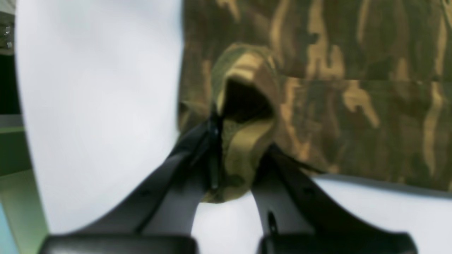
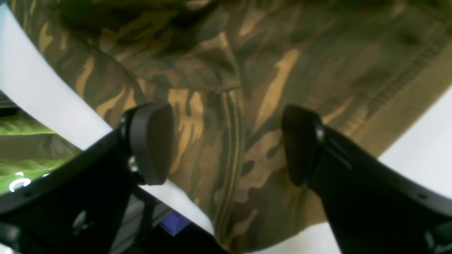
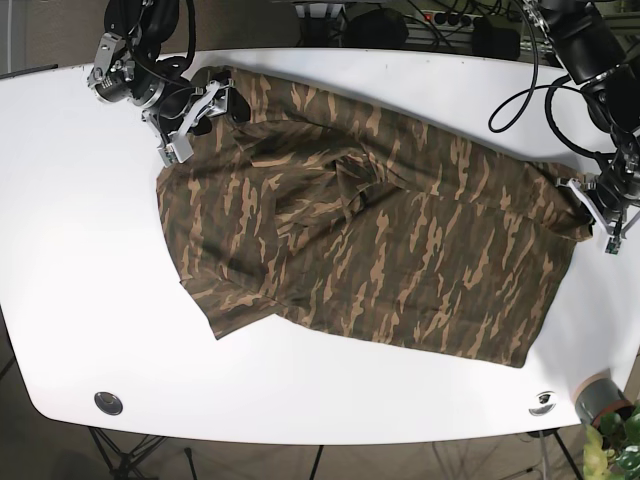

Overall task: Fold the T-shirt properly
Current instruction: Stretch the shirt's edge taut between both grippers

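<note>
With the camouflage T-shirt (image 3: 370,240) spread across the white desk (image 3: 70,250), the left tool (image 1: 235,155) pinches a bunched edge while the right tool (image 2: 226,141) hovers wide open over the opposite end, apparently needing to grip before a fold

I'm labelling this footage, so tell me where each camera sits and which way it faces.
Left wrist: rides behind the left gripper, looking along black fingers pinching a bunched fold of the camouflage-patterned cotton T-shirt at the white table's edge.
Right wrist: sits behind the right gripper, facing down onto the shirt, black pads spread apart above a seam.
Base: overhead, looking down on the table, the spread shirt, and both arms at opposite ends.
Shared: all views show the shirt and table.
</note>
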`<action>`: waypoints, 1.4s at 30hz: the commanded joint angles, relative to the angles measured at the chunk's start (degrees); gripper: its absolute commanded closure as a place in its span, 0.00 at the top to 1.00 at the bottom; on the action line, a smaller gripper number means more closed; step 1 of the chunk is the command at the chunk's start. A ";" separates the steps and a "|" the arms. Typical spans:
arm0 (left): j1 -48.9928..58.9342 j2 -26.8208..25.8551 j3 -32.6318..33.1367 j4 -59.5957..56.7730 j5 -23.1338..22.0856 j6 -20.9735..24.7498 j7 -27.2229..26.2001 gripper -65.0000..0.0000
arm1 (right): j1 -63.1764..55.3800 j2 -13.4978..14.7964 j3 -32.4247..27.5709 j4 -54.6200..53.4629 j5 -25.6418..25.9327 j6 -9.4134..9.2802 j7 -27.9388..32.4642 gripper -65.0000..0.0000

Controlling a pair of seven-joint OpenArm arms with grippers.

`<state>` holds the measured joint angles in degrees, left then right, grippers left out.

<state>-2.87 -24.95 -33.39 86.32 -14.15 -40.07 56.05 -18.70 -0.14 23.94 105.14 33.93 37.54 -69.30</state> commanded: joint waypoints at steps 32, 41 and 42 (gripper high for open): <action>-0.69 -2.70 -0.77 1.37 -1.10 0.07 -0.89 0.00 | -1.39 0.63 -5.44 1.71 1.36 0.22 2.53 0.04; -0.69 -2.79 -3.76 1.46 -1.01 0.07 -0.80 0.00 | -4.03 1.77 -0.08 5.67 1.36 0.57 2.44 0.03; -0.60 -2.79 -3.76 1.46 -1.01 0.07 -0.80 0.00 | -4.03 2.12 0.19 5.67 1.36 0.66 2.44 0.03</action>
<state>-2.72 -26.26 -36.82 86.59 -14.61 -40.10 56.10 -22.70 0.84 23.42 109.73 34.70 37.63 -67.75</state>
